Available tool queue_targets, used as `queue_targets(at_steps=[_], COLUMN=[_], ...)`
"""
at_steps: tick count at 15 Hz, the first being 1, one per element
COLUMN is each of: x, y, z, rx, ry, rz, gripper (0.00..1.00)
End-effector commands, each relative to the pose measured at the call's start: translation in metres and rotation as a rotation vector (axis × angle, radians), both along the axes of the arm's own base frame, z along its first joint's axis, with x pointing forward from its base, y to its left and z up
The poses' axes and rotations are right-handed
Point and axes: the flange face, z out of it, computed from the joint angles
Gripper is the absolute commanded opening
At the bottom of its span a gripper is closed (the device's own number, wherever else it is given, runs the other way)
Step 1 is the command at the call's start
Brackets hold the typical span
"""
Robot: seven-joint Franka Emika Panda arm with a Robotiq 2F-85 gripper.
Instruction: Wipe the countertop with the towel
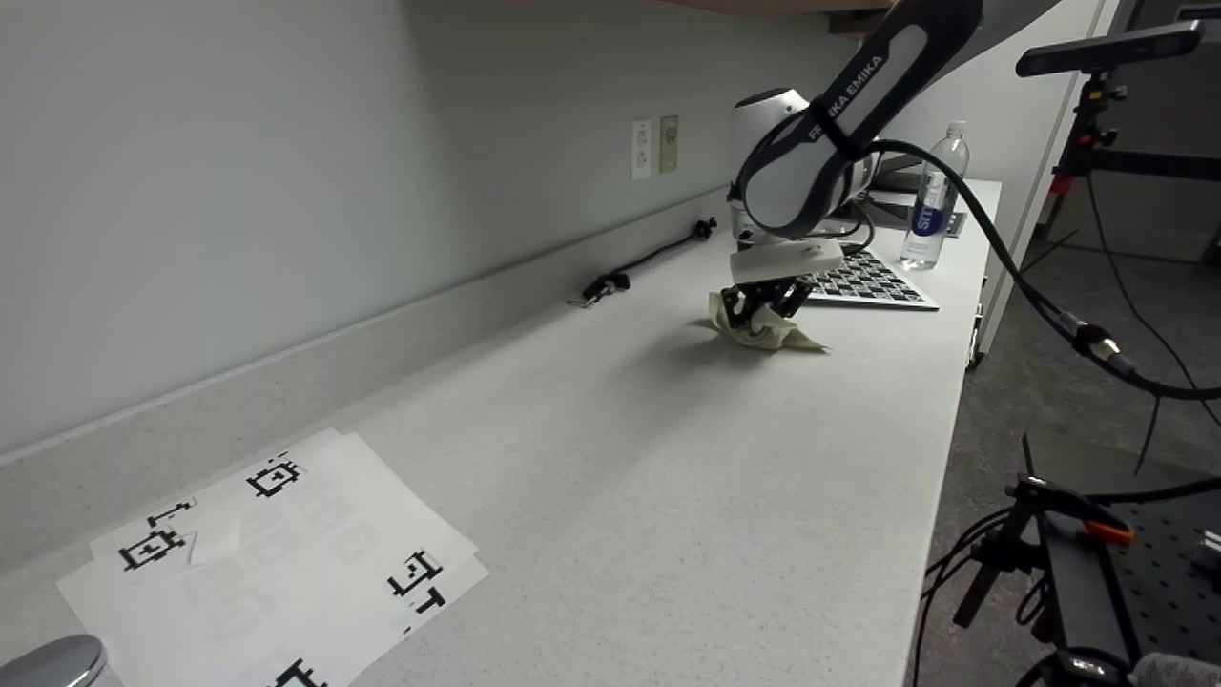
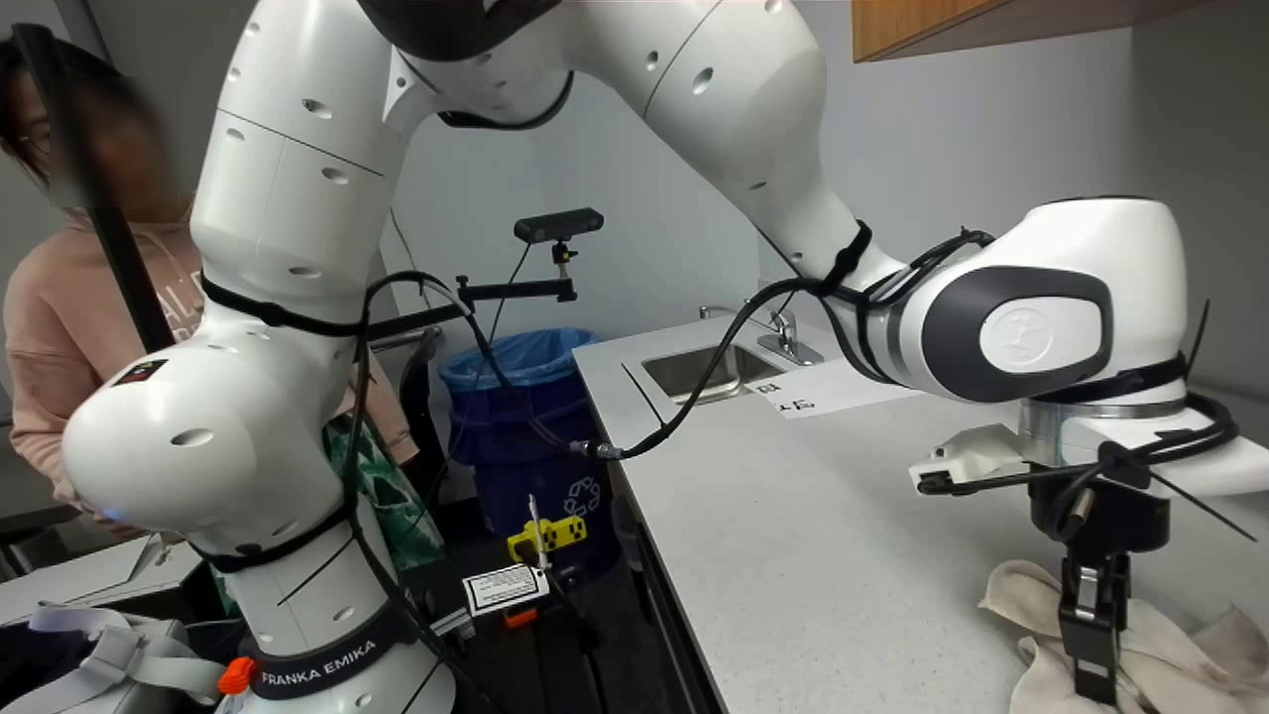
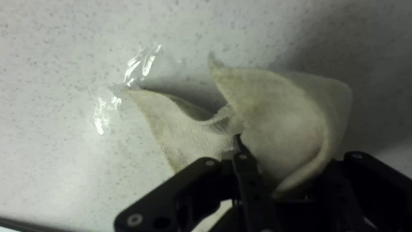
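My pincer (image 2: 1095, 669) clamps the cream towel (image 3: 289, 119); drag from the glossy patch (image 3: 130, 72) on the bench (image 1: 620, 496) could pull it loose.

The jaws pinch the crumpled towel (image 1: 775, 335) near the checkered board (image 1: 868, 282) on the countertop (image 1: 706, 496).

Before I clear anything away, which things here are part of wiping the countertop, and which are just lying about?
Part of the wiping:
Towel
Gripper, shut on the towel
Countertop, with shiny streaks, perhaps wet, by the towel

Just lying about:
Plastic bottle, standing upright
Printed paper
Checkered board
Black cable
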Motion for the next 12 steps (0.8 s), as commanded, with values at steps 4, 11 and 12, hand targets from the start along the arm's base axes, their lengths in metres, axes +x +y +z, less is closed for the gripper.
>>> queue_targets(at_steps=[4,11,12], x=[-0.041,-0.065,-0.065], y=[-0.064,-0.041,-0.033], z=[-0.008,0.001,0.003], rx=[-0.058,0.018,0.034], ry=[0.037,0.098,0.106], rz=[-0.174,-0.199,-0.18], gripper=[0.03,0.03,0.03])
